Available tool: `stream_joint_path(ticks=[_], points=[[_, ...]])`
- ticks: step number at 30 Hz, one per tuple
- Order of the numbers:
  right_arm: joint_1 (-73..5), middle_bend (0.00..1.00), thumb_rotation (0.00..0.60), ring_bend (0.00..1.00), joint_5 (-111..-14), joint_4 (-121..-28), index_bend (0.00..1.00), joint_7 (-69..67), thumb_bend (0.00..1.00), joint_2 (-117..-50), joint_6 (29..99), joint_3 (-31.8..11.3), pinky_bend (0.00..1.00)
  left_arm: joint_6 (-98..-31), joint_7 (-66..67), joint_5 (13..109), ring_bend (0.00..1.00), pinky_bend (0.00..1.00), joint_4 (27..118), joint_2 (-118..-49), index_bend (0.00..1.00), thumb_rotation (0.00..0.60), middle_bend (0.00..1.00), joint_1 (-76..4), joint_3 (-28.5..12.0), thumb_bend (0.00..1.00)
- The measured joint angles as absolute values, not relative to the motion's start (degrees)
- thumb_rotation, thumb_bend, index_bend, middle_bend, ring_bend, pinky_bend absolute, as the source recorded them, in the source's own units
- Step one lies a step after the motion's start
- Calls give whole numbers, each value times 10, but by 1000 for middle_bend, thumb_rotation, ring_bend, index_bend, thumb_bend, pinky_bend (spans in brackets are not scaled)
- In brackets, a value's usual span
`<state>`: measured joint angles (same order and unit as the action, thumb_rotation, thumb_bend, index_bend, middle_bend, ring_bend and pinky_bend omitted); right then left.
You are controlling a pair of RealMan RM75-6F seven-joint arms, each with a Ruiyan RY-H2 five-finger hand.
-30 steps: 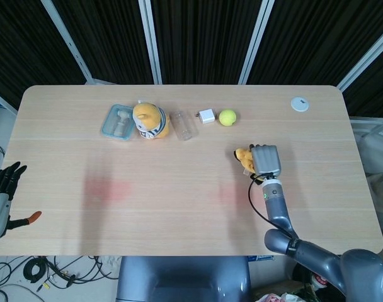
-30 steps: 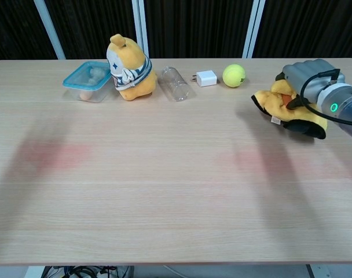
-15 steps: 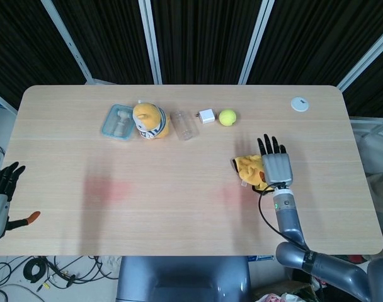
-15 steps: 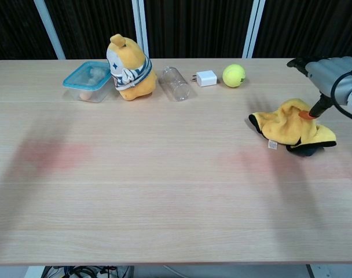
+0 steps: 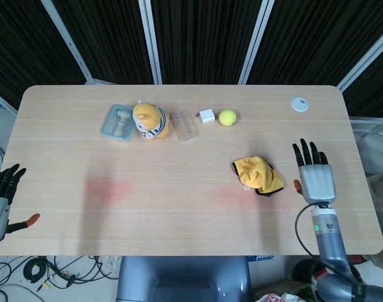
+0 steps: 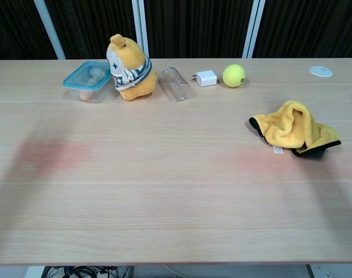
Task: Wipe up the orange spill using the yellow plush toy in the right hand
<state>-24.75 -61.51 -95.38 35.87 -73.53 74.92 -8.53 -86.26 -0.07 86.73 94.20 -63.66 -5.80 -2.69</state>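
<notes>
The floppy yellow plush toy [image 5: 257, 174] [image 6: 294, 128], black-edged, lies crumpled on the table with nothing touching it. My right hand [image 5: 315, 176] hovers just to its right, flat, fingers spread and empty; the chest view does not show it. A faint orange-red stain [image 5: 232, 192] [image 6: 254, 159] marks the wood just left of and nearer than the toy. A second faint stain [image 5: 106, 189] [image 6: 51, 153] sits far to the left. My left hand [image 5: 1, 195] hangs off the table's left edge, fingers apart, holding nothing.
Along the back stand a blue-lidded container [image 5: 118, 121] [image 6: 87, 80], a yellow bear plush [image 5: 149, 119] [image 6: 128, 59], a clear cup on its side [image 5: 184, 124] [image 6: 175, 83], a white charger [image 5: 206, 116] [image 6: 206, 77], a tennis ball [image 5: 227, 117] [image 6: 234, 75] and a white disc [image 5: 300, 104] [image 6: 321, 70].
My right hand opened, released the yellow toy and moved right toward the table's near edge, leaving the chest view. The toy dropped onto the table. The left hand barely shifted.
</notes>
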Motion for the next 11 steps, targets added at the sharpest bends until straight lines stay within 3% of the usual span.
stream_joint_path(ticks=[7, 11], points=[[-166, 0, 600, 0, -725, -1000, 0, 247, 89, -640, 817, -24, 177, -869, 10, 876, 0, 0, 938, -639, 0, 600, 0, -55, -23, 4], [-129, 0, 600, 0, -772, -995, 0, 207, 37, -625, 860, 1, 169, -871, 19, 881, 0, 0, 934, -639, 0, 600, 0, -54, -21, 0]])
